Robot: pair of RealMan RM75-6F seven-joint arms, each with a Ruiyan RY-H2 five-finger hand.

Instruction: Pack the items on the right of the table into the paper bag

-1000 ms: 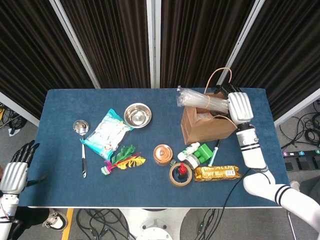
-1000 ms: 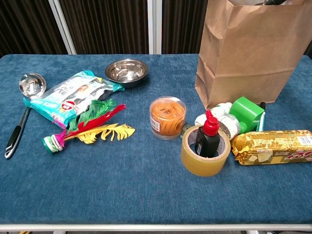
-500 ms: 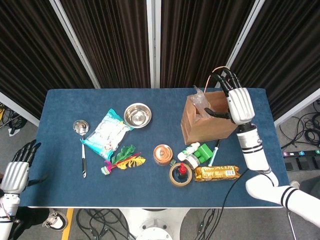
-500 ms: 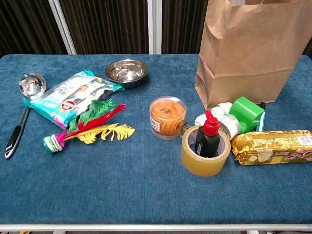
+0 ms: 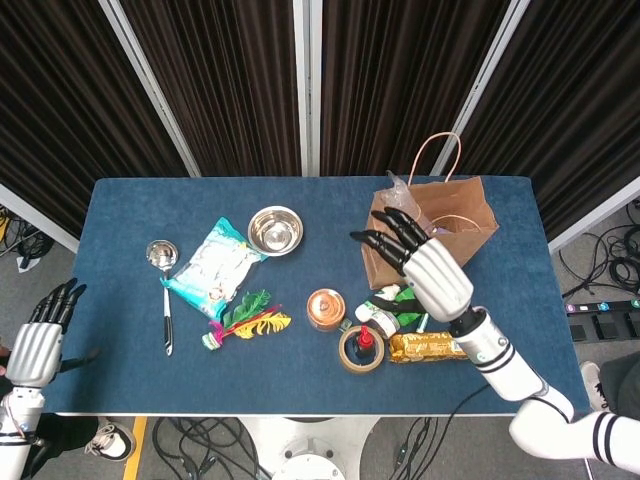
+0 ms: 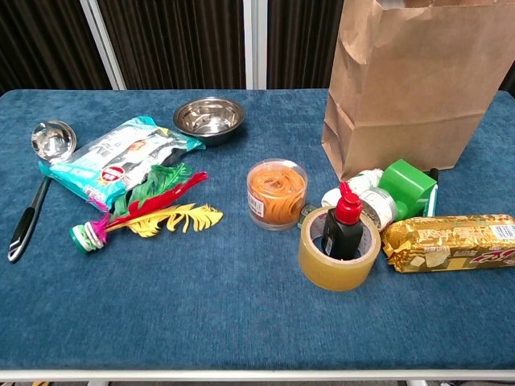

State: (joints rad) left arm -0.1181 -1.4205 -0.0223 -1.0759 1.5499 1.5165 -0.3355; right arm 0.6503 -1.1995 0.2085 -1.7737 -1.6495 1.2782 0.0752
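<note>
Paper bag [image 5: 430, 235] just behind right hand [image 5: 425, 265]

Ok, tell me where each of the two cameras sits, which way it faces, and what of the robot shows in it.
Head view: high above, looking steeply down on the whole table; shows the right hand, open, beside the paper bag, and the left hand off the table's left edge.
Chest view: low at the table's front edge, facing the curtains across it; no part of the robot shows.
Shared: paper bag, tape roll, gold packet, steel bowl, ladle.
</note>
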